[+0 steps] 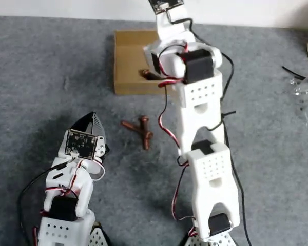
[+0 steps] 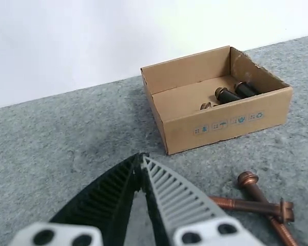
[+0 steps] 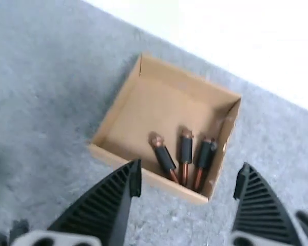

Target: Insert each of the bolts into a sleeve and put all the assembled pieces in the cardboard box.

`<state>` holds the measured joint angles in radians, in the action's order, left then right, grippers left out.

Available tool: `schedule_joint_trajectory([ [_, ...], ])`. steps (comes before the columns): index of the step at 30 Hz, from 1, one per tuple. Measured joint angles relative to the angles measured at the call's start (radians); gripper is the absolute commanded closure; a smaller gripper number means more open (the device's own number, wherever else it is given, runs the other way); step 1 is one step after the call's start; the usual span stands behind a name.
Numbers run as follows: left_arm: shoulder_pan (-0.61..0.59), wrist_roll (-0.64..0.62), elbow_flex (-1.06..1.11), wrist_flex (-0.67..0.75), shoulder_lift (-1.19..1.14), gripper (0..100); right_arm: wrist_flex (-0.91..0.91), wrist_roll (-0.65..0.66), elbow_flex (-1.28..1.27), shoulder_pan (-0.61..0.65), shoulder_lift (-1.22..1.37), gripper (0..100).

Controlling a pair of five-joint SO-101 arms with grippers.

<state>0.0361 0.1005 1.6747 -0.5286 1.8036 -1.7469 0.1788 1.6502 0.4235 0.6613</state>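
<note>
Right claw [image 3: 190, 166] wide over the box [image 3: 118, 118] at the mat's [image 1: 51, 77] far edge — 3 sleeved bolts [image 3: 185, 151] inside. Left claw [image 2: 142, 156] shut, empty, near crossed loose bolts [image 1: 140, 130] — grabbing 1 could drag another.

Bright, even, diffuse light from above. Throws a soft, dim shadow onto the grey carpet [image 1: 46, 128] beside the left gripper [image 1: 94, 117] and a fainter one at the foot of the cardboard box [image 2: 215, 125]. Bleaches the white wall [image 2: 66, 41] almost featureless and lays a dull sheen on the loose bolts [image 2: 246, 204].
</note>
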Motion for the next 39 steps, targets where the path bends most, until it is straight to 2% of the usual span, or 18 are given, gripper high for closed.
schedule_joint_trajectory([
  [5,0.000,0.000,0.000,0.000,0.000,99,0.000,0.000,-0.083,0.025,-0.160,73.1],
  [17,0.000,0.000,0.000,0.008,0.000,99,0.000,0.000,-0.945,0.173,-0.671,73.1],
  [22,0.000,0.000,0.000,0.008,0.000,99,0.014,0.000,-1.238,0.189,-0.850,73.1],
  [28,-0.014,0.000,0.000,0.008,0.000,99,0.187,0.000,-1.649,0.189,-1.010,73.1],
  [34,-0.026,0.000,0.000,0.009,0.000,99,0.480,-0.002,-2.076,0.198,-1.105,73.1],
  [36,-0.028,0.000,0.000,0.009,0.000,99,0.575,-0.002,-2.183,0.233,-1.109,73.1],
  [39,-0.092,0.000,0.000,0.009,0.000,99,0.686,-0.002,-2.297,0.313,-1.100,73.1],
])
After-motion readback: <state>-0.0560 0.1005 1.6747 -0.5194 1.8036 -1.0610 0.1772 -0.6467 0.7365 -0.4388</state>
